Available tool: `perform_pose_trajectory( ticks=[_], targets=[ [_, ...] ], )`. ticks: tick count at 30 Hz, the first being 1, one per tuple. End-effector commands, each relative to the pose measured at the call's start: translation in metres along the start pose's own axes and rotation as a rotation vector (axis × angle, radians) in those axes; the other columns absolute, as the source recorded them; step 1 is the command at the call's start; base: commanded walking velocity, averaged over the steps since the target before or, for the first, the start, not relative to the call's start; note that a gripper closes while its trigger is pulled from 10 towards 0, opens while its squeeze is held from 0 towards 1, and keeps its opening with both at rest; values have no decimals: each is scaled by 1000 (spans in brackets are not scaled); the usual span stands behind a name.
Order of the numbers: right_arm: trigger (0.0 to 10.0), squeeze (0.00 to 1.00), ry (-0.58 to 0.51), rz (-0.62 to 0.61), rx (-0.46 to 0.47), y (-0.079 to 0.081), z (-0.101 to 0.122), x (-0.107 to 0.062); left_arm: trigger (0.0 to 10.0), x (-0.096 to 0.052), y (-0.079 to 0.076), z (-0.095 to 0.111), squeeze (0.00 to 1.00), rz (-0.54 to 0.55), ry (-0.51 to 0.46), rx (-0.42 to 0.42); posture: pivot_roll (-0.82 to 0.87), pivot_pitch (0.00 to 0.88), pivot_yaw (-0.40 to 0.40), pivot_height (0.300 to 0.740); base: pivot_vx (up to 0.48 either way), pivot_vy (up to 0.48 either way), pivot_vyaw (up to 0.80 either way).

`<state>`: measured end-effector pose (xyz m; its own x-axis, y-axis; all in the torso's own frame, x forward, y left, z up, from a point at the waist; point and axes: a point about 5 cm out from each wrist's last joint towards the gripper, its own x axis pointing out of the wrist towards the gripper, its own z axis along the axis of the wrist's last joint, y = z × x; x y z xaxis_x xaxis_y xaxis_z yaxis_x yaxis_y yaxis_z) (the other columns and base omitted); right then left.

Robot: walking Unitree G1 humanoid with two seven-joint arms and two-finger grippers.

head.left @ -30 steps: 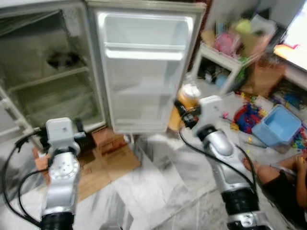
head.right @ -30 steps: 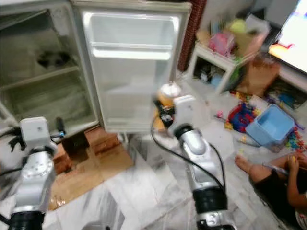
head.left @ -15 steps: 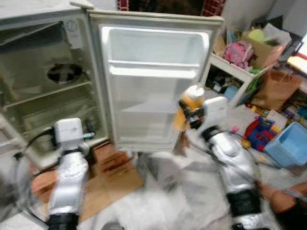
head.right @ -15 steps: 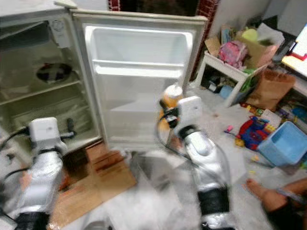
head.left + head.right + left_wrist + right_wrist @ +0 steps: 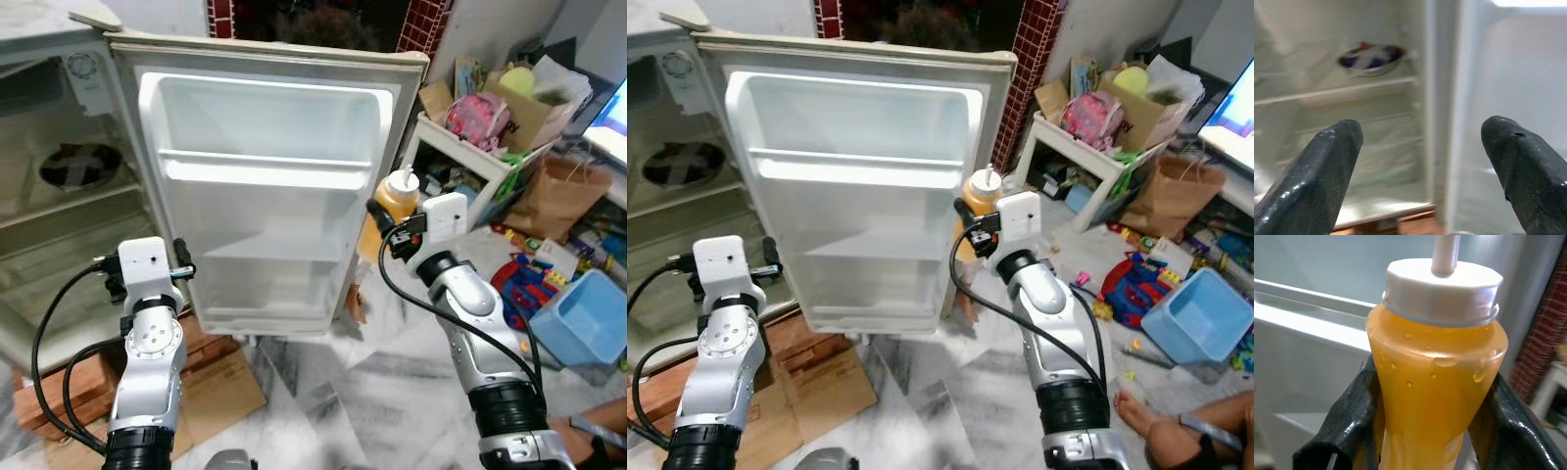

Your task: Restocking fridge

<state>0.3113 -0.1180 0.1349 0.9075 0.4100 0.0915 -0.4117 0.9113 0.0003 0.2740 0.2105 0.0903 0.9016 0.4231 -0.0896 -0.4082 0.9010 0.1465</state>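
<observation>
Nearest, at about seven o'clock in the head view, flattened brown cardboard (image 5: 211, 387) lay on the glossy grey-veined marble floor (image 5: 382, 392). Above it the left tool (image 5: 1422, 166) stood open, its two rounded, shiny black fingers (image 5: 1317, 171) spread wide and holding nothing, aimed at the seam between the fridge (image 5: 59, 225) cavity and its door.

At about two o'clock from that, the right tool (image 5: 1430, 431) was clamped on a squeeze bottle (image 5: 392, 201) of amber sauce, upright, one slick black finger (image 5: 1349, 416) pressed to each side of its soft, translucent plastic body. The bottle narrowed at the waist, carried water beads on its shoulder, and ended in a flat white screw cap with a slim white nozzle. It hung just beside the outer edge of the open fridge door (image 5: 265, 196), level with the door's middle.

The door liner was smooth white moulded plastic with a straight rail shelf across its upper part. Inside the cavity, at ten o'clock, a shallow patterned bowl (image 5: 1370, 58) sat on a shelf.

Farther off, at two o'clock, a white shelf unit (image 5: 470, 157) held a pink bag and boxes; a blue plastic bin (image 5: 578, 313) stood at three o'clock among scattered toys.
</observation>
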Motion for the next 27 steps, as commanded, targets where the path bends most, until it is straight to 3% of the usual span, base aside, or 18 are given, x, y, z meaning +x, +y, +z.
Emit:
perform_pose_trajectory(
  ticks=[1,7,13,18,27],
  targets=[
    [10000,0,-17,-16,-14,-8,5,-3,10000,-1,-2,-3,0,17,28,-1,35,0,-58,740,0,0,0],
    [10000,0,-14,-15,-16,-8,4,-3,10000,-2,-7,-5,0,-87,37,-14,35,0,-55,740,0,276,0],
    [10000,0,-17,-29,-20,-10,5,-3,10000,-3,-13,-5,0,-222,37,10,34,0,-53,740,0,480,0],
    [10000,0,-25,-60,-26,-14,7,-5,10000,-7,-18,-4,0,-354,15,57,37,0,-49,740,0,127,0],
    [10000,0,2,-198,1,-27,-2,-21,10000,-43,-26,1,0,-642,-51,19,43,0,-42,740,0,0,0]
  ],
)
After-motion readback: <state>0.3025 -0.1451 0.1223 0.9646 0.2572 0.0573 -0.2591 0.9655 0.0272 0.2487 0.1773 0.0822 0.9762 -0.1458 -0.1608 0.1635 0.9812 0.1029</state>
